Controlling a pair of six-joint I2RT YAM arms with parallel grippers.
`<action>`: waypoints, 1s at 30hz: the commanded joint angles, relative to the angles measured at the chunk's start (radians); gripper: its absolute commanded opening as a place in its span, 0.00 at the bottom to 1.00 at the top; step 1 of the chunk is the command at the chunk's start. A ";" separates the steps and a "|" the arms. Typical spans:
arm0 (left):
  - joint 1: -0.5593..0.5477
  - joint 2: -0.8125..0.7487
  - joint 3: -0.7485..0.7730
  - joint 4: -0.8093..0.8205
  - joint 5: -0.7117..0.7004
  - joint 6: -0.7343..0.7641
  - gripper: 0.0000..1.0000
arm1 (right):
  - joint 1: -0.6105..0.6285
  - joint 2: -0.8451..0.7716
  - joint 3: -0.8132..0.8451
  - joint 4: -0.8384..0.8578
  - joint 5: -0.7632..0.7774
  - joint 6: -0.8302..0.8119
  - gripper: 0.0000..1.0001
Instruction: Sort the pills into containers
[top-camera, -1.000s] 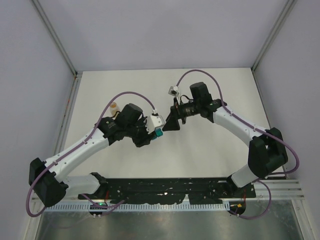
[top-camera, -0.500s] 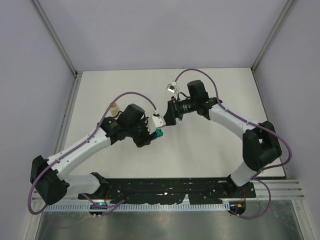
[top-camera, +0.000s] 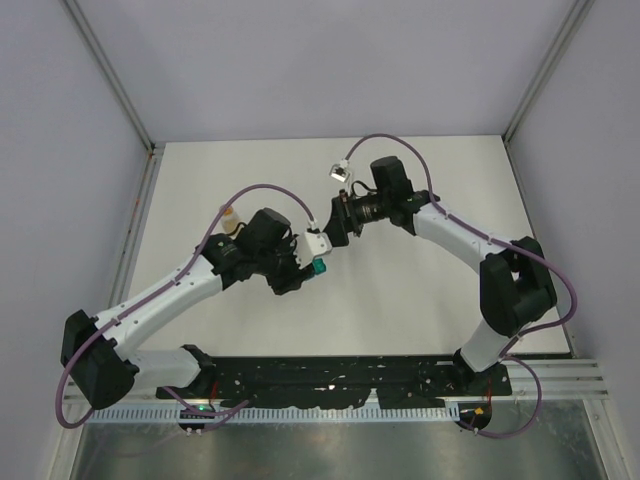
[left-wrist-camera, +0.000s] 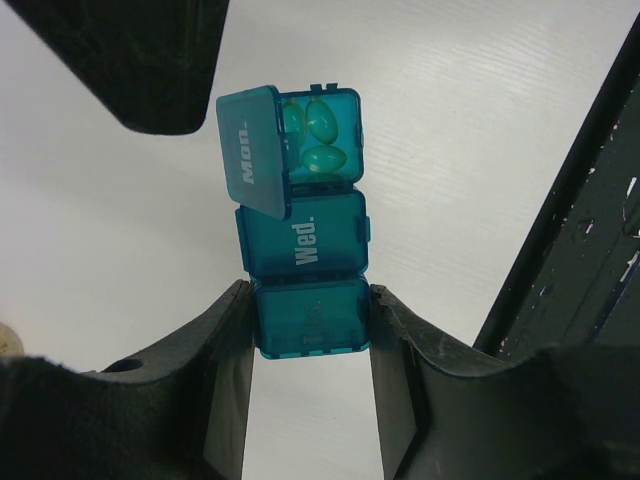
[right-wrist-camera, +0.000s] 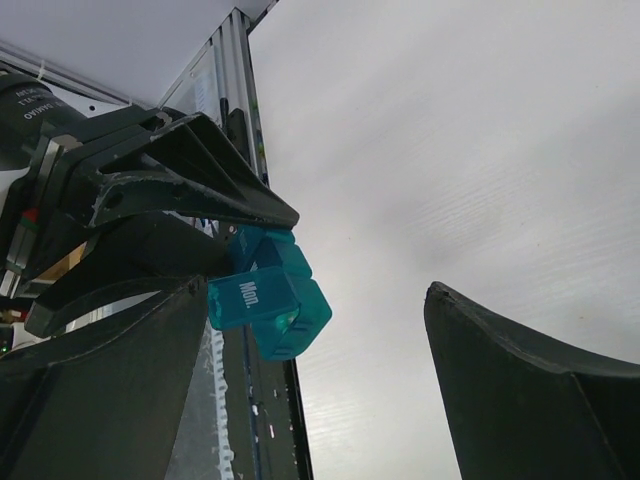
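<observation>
Overhead view looks down; both close wrist views share the containers (left-wrist-camera: 305, 245).

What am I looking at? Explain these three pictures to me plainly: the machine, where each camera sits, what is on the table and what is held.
These are two robot arms bolted to a white table. The overhead picture looks down on both: the left arm and the right arm. The other two pictures come from a camera on each wrist, so the dark shapes at their edges are that arm's own fingers. The left gripper is shut on one end of the containers, a teal strip of three joined boxes. The far box, marked Mon., has its lid open, and the pills show inside. The right gripper is open and empty, facing the strip. A small tan vial stands beside the left arm.
</observation>
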 joint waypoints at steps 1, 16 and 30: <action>-0.013 0.007 0.018 0.045 -0.007 -0.009 0.00 | 0.021 0.020 0.053 -0.019 0.014 -0.014 0.93; -0.015 0.004 0.023 0.063 -0.075 -0.023 0.00 | 0.087 0.039 0.046 -0.106 0.066 -0.109 0.93; -0.015 -0.001 0.014 0.073 -0.104 -0.026 0.00 | 0.089 0.031 0.032 -0.128 0.033 -0.141 0.87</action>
